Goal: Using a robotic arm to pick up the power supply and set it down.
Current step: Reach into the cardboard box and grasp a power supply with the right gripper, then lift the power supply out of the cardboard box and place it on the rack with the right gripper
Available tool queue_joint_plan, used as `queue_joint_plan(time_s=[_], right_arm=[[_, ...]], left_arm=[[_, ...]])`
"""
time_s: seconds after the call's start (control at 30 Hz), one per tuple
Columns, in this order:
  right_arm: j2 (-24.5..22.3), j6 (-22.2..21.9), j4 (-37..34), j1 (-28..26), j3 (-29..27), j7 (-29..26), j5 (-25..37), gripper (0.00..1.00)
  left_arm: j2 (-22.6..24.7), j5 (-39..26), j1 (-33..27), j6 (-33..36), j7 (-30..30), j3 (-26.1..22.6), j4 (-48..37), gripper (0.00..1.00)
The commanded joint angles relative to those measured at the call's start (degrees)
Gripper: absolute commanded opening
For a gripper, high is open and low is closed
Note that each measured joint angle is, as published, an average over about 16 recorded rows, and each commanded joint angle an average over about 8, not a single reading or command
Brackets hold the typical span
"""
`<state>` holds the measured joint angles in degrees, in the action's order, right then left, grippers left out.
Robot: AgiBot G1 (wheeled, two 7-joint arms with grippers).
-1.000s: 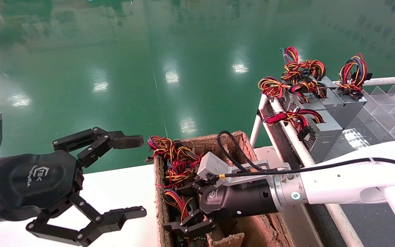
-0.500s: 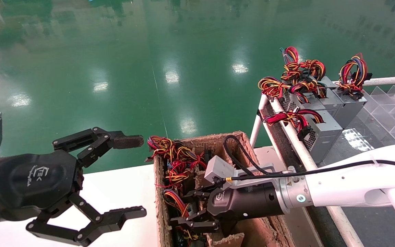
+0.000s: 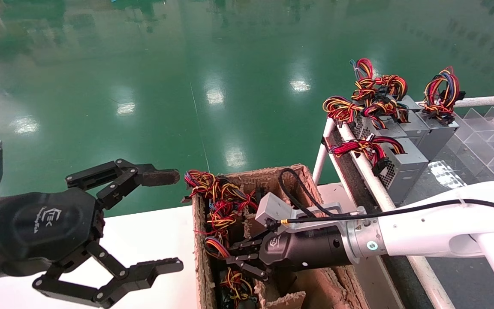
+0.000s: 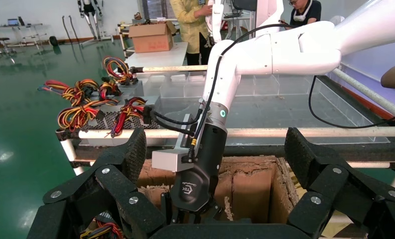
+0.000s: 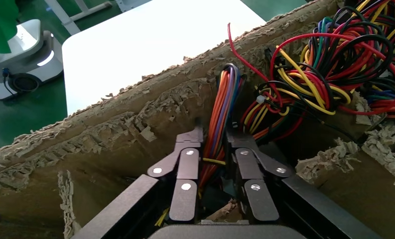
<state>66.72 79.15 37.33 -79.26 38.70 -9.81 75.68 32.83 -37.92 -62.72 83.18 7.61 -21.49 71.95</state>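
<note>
The right gripper (image 5: 215,144), reaching into the torn cardboard box (image 3: 298,174), is clenched on the power supply's wire bundle (image 5: 219,114); the left gripper (image 3: 167,221) hangs spread apart.

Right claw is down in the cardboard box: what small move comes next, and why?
Probably a slow straight lift. The right claw has closed on the wire bundle of a power supply inside the cardboard box, so raising should draw it clear of the ragged walls. The left claw hangs open, idle.
</note>
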Motion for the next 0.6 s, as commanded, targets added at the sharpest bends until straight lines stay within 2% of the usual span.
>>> queue_joint_plan(time_s=[0.03, 0.3, 0.6], right_arm=[[0.1, -0.1, -0.3, -0.1, 0.0, 0.2, 0.1, 0.0], [-0.3, 0.5, -0.7, 0.0, -0.8, 1.1, -1.2, 0.0], [-3.7, 3.0, 1.7, 0.2, -4.2, 2.1, -6.5, 0.0]], left_arm=[[0.0, 0.0, 0.0, 0.0, 0.0, 0.0, 0.0, 1.0], [0.0, 0.0, 0.0, 0.0, 0.0, 0.0, 0.0, 1.0], [0.0, 0.0, 0.0, 0.0, 0.0, 0.0, 0.0, 1.0]])
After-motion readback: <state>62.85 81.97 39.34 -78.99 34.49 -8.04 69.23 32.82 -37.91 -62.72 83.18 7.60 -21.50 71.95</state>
